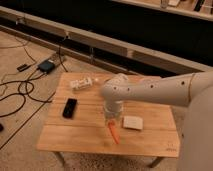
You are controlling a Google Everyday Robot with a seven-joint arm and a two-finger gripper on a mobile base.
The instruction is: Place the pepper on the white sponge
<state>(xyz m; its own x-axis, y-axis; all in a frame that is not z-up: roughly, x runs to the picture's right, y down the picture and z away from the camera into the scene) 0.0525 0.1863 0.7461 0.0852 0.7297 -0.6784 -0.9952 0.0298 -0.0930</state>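
The pepper is held up over the table [75,137] near the front edge, with the sponge [133,122] below it to the right and slightly behind. The gripper [113,120] hangs over the pepper's rear end, holding it. A phone-like object [70,107] lies well left, with a packet [81,83] behind it.

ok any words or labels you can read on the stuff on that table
None readable.
Whitish elongated packet: dark markings, too blurred to read.
Flat black rectangular object: no lettering seen.
The gripper, at the far end of the slender orange-red pepper: no lettering seen.
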